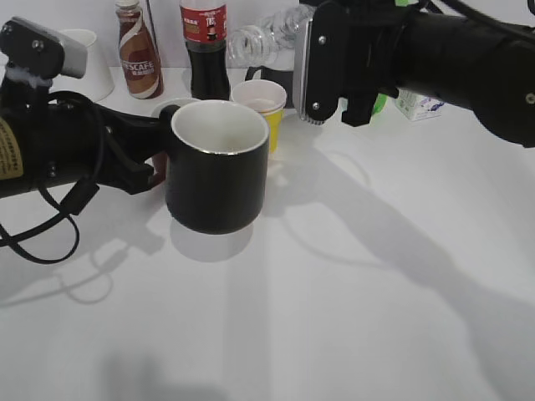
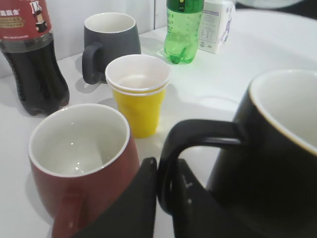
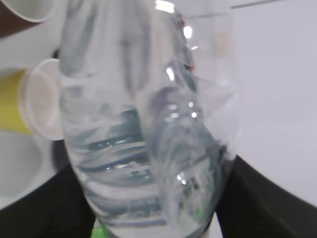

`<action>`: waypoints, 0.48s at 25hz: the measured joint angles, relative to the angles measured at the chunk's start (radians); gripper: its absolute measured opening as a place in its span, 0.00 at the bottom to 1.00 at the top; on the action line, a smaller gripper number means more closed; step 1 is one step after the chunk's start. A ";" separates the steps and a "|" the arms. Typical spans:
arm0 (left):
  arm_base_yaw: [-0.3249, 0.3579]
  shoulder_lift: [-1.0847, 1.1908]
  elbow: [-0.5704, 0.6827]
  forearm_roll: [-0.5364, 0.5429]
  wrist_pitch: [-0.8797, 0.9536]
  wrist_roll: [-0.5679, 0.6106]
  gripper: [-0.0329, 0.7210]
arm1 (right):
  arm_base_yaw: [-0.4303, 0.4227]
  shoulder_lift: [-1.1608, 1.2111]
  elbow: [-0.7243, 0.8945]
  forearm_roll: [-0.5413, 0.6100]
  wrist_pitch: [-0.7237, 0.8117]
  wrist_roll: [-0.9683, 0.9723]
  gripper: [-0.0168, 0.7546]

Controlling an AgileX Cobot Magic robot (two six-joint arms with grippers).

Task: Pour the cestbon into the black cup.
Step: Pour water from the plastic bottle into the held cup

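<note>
The black cup (image 1: pixel 217 167) is held in the air left of the table's middle, glossy black with a white inside. My left gripper (image 2: pixel 166 191) is shut on its loop handle (image 2: pixel 198 136); the cup body fills the right of the left wrist view (image 2: pixel 277 168). My right gripper (image 3: pixel 153 203) is shut on the cestbon (image 3: pixel 143 114), a clear ribbed bottle that fills the right wrist view. In the exterior view the cestbon (image 1: pixel 267 38) lies tipped toward the left, held high behind the cup; its mouth is above the paper cups, not over the black cup.
Behind the black cup stand a brown-red mug (image 2: pixel 81 163), a yellow paper cup (image 2: pixel 138 94), a dark grey mug (image 2: pixel 109 42), a cola bottle (image 1: pixel 205 50), a Nescafe bottle (image 1: pixel 138 54), a green soda bottle (image 2: pixel 183 29) and a small milk carton (image 1: pixel 416 104).
</note>
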 joint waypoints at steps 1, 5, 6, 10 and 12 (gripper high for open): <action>0.000 0.000 0.000 0.000 0.000 0.000 0.10 | 0.000 0.000 0.000 0.000 -0.013 -0.023 0.63; 0.000 0.000 0.000 0.000 0.000 0.000 0.10 | 0.000 0.000 0.000 0.000 -0.076 -0.092 0.63; 0.000 0.000 0.000 0.000 0.000 0.000 0.10 | 0.000 0.000 0.000 0.000 -0.091 -0.116 0.63; 0.000 0.000 0.000 0.000 0.001 0.000 0.10 | 0.000 0.000 0.000 0.000 -0.113 -0.183 0.63; 0.000 0.000 0.000 0.000 0.001 0.000 0.10 | 0.000 0.000 0.000 0.000 -0.121 -0.202 0.63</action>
